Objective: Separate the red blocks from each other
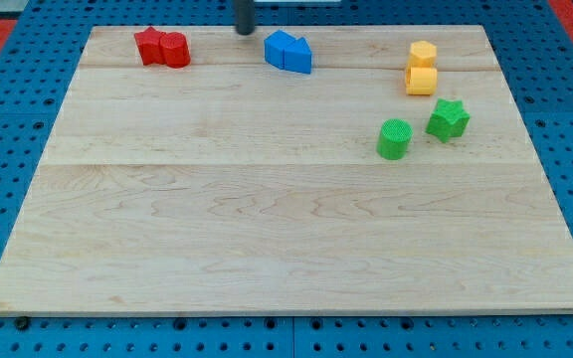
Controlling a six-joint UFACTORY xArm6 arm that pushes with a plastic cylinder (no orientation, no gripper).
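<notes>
Two red blocks sit touching at the view's top left: a red star [150,45] on the left and a red rounded block [175,50] on the right. My tip [245,31] is at the board's top edge, to the right of the red pair and just left of the blue blocks. It touches no block.
Two blue blocks [287,52] touch at the top middle. Two yellow blocks [422,69] are stacked close at the top right. A green cylinder [394,138] and a green star [448,119] lie below them. The wooden board [267,219] rests on a blue pegboard.
</notes>
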